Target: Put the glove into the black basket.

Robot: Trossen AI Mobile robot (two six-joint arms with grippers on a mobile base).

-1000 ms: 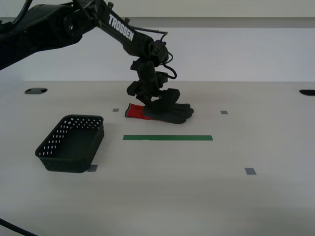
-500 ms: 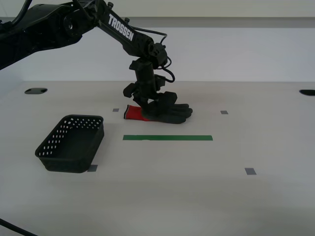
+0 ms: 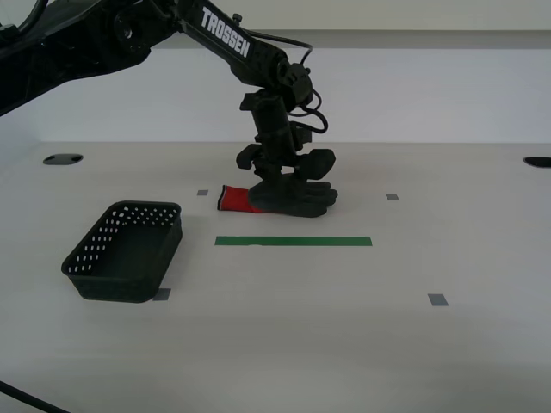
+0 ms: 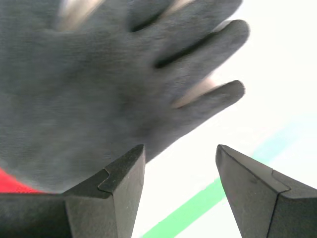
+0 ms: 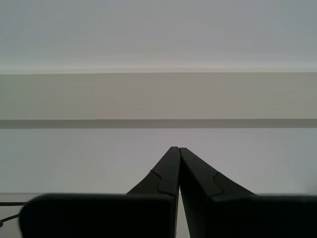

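**A:** You had a pale table point(image 3: 362, 344) before a white wall; green tape strip point(image 3: 294, 241) and small grey markers on it; the glove point(image 3: 288, 197) lay flat behind the strip, red cuff toward the exterior view's left.

**B:** You saw my second gripper point(image 4: 181, 163) partly open just above the glove, holding nothing; my first gripper point(image 5: 178, 163) was pressed together, empty; the black basket point(image 3: 125, 252) stood well apart at the exterior view's left, bare tabletop between.
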